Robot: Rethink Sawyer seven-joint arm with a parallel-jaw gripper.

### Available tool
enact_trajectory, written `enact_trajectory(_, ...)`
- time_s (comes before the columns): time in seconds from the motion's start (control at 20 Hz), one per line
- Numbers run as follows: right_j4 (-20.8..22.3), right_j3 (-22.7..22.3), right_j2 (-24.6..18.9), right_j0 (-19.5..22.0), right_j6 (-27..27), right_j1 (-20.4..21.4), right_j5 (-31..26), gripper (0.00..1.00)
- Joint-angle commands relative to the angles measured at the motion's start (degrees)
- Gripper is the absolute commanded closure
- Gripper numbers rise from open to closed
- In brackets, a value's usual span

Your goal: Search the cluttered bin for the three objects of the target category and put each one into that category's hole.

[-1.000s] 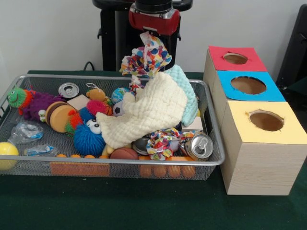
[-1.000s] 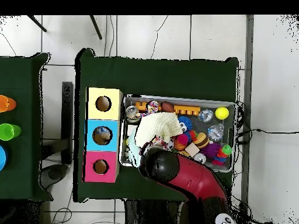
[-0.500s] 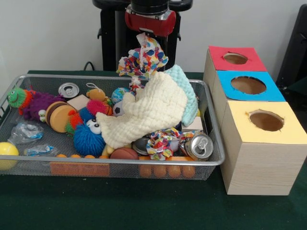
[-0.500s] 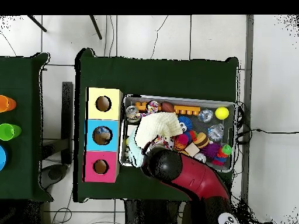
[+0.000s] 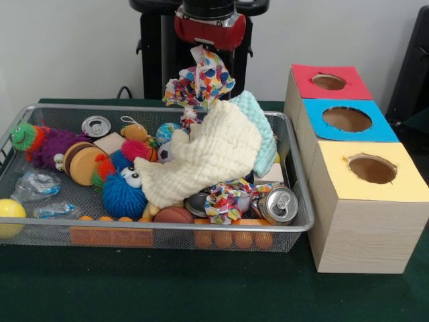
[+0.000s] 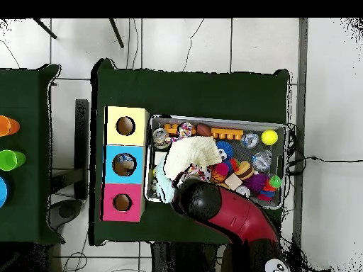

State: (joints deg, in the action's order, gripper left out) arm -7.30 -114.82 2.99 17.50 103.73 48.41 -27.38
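Observation:
The wire-mesh bin (image 5: 161,107) is full of toys; it also shows in the overhead view (image 6: 213,119). Two crumpled clear bottles with blue labels lie at its left end in the front view, one (image 5: 37,182) behind the other (image 5: 57,210). A third bottle is hidden. My gripper (image 5: 201,48) hangs over the bin's far side. It is shut on a colourful knotted cloth toy (image 5: 201,80) and holds it up above the pile. In the overhead view the arm (image 6: 195,198) covers the gripper. The blue-surround hole (image 5: 346,119) is in the middle of the wooden box, right of the bin.
A cream knitted cloth (image 5: 208,154) drapes over the pile's middle. Aluminium cans lie at the front right (image 5: 278,204) and back left (image 5: 96,125). A blue fuzzy ball (image 5: 124,194) and a yellow ball (image 5: 10,215) lie front left. The red-surround hole (image 5: 328,82) and the yellow-surround hole (image 5: 372,169) flank the blue one.
My gripper has stayed almost in place with the colourful cloth toy hanging from it. In the last half second it has hardly moved.

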Motion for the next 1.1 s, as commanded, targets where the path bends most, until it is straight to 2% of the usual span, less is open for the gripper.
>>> enact_trajectory(0.05, -1.6, 2.4, -2.1, 0.1, 8.3, -0.4, -3.3, 0.0)
enact_trajectory(1.1, -1.4, 3.6, -1.2, -1.6, 8.7, -0.1, -5.0, 0.0)
